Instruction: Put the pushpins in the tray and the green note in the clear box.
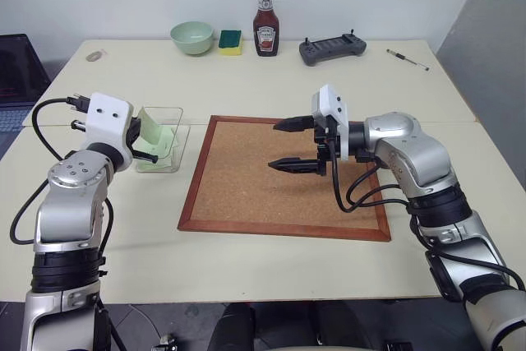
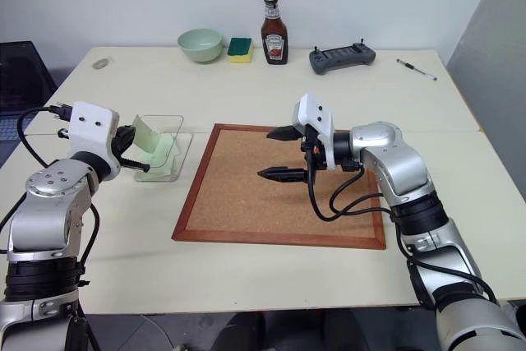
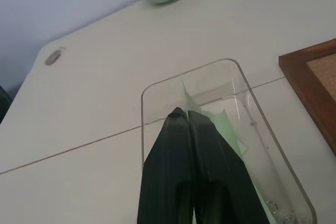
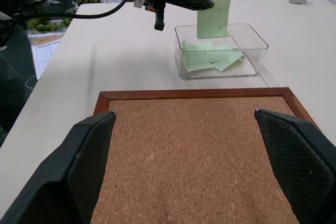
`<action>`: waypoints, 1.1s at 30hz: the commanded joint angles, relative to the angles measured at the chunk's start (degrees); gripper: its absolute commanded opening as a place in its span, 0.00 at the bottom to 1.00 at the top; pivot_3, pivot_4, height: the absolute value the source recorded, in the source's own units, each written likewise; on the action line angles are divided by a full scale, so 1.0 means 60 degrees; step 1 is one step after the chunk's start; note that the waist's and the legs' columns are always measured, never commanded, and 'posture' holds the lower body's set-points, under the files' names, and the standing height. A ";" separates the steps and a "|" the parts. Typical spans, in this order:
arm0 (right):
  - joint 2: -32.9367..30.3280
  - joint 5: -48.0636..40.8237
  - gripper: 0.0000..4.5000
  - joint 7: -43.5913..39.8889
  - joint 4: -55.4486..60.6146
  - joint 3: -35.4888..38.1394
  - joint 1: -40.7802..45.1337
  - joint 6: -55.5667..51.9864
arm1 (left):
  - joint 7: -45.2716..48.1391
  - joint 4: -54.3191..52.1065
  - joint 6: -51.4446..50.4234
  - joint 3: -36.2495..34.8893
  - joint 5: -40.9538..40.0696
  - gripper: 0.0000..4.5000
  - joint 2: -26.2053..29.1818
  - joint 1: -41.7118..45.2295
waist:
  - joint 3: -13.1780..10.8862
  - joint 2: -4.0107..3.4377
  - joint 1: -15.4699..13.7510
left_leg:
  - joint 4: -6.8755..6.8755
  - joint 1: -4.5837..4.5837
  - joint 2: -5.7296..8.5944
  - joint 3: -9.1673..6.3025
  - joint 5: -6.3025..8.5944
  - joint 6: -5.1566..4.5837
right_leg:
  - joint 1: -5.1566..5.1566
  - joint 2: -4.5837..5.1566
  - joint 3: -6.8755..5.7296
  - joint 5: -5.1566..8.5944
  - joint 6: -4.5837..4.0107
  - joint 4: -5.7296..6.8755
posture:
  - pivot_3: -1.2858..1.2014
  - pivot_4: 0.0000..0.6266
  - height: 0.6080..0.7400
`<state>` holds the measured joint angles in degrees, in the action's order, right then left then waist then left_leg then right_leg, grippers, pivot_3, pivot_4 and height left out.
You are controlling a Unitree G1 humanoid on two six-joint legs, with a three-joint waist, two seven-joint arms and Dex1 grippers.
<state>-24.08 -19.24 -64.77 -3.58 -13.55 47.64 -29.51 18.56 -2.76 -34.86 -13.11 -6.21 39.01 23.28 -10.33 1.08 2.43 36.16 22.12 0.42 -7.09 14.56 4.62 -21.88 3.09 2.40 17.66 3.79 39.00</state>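
Pale green note (image 4: 214, 18), clear box (image 4: 252, 40), brown corkboard (image 1: 255, 178), black claw (image 1: 294, 144)

ketchup bottle (image 1: 265, 29) label: a white label is showing on the dark red bottle at the far table edge; it is looking like a Heinz keystone label, but the lettering is coming out too small to read for sure
bottle cap area: a pale upturned top is carrying a smudge of colour, nothing legible
remote controller (image 1: 332, 48): dark grey, no marking is reading
pen (image 1: 408, 59): no print is showing
green note (image 4: 214, 18): faint marks are showing on the sheet, unreadable
clear box (image 4: 247, 61): no label
corkboard (image 1: 246, 195): bare, nothing is written on it
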 commanded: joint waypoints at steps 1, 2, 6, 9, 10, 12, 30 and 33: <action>-0.0021 -0.0197 1.00 -0.0013 0.0520 0.0132 -0.0036 -0.0078 | -0.0008 -0.0025 0.0281 -0.0116 0.0122 0.23 0.0124 0.0224 | 0.0000 0.0000 0.0005 | 0.0000 0.0000 -0.0001 0.0000 0.0000 0.0000 | -0.0002 0.0000 0.0000 0.0000 0.0000 0.0001 | 0.52 0.24 1.00; -0.0023 -0.0202 1.00 -0.0003 0.0553 0.0135 -0.0056 -0.0101 | 0.0035 -0.0055 0.0271 -0.0114 0.0089 0.26 0.0131 0.0227 | 0.0000 0.0000 0.0005 | 0.0000 0.0001 -0.0001 -0.0001 0.0000 0.0000 | -0.0003 0.0000 0.0000 0.0000 0.0000 0.0002 | 0.52 0.24 1.00; -0.0015 -0.0205 1.00 0.0034 0.0643 0.0160 -0.0108 -0.0175 | 0.0111 -0.0188 0.0207 -0.0131 0.0035 0.43 0.0139 0.0215 | 0.0000 0.0000 0.0004 | 0.0000 0.0004 0.0000 0.0001 0.0000 0.0000 | -0.0005 0.0000 0.0000 0.0000 0.0000 0.0001 | 0.52 0.24 1.00; 0.0005 -0.0188 1.00 0.0063 0.0626 0.0185 -0.0111 -0.0172 | 0.0153 -0.0296 0.0153 -0.0178 0.0015 0.55 0.0146 0.0188 | 0.0000 0.0000 0.0011 | 0.0000 0.0005 0.0000 0.0002 0.0000 0.0000 | -0.0008 0.0000 0.0000 0.0000 -0.0001 0.0003 | 0.52 0.24 1.00; 0.0010 -0.0183 1.00 0.0070 0.0612 0.0192 -0.0107 -0.0161 | 0.0150 -0.0335 0.0132 -0.0196 0.0013 0.58 0.0149 0.0186 | 0.0000 0.0000 0.0015 | 0.0000 0.0005 -0.0001 0.0002 0.0000 0.0000 | -0.0008 0.0000 0.0000 0.0000 -0.0001 0.0003 | 0.52 0.24 1.00; 0.0014 -0.0180 1.00 0.0088 0.0605 0.0205 -0.0106 -0.0144 | 0.0054 -0.0463 0.0082 -0.0291 0.0020 0.67 0.0149 0.0214 | 0.0000 0.0000 0.0020 | 0.0000 0.0005 -0.0001 0.0002 0.0000 0.0000 | -0.0009 0.0000 0.0000 0.0000 -0.0001 0.0003 | 0.52 0.24 1.00; -0.1232 -0.0745 1.00 0.1863 0.3198 0.2234 -0.2989 -0.1212 | 0.1869 -0.4845 -0.0882 0.0224 -0.2722 0.79 -0.0675 -0.1344 | 0.0001 0.0002 -0.0038 | 0.0044 0.0111 0.0004 -0.0007 0.0000 0.0002 | -0.0063 0.0002 -0.0002 -0.0005 -0.0008 0.0010 | 0.52 0.24 1.00; -0.2015 -0.1253 1.00 0.1616 0.3732 0.2603 -0.3278 -0.1867 | 0.2939 -0.4857 -0.1073 0.0168 -0.3520 0.79 -0.0193 -0.1591 | 0.0001 0.0001 -0.0015 | 0.0060 0.0109 0.0004 -0.0003 0.0001 0.0002 | -0.0056 0.0000 -0.0001 -0.0006 -0.0007 0.0011 | 0.52 0.24 1.00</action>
<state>-34.49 -23.95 -53.94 14.98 -0.42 27.92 -38.70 32.29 -29.76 -40.56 -11.50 -24.32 35.88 14.22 -10.32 1.09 2.34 36.59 22.74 0.42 -7.09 14.56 4.62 -22.17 3.06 2.40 17.62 3.75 39.07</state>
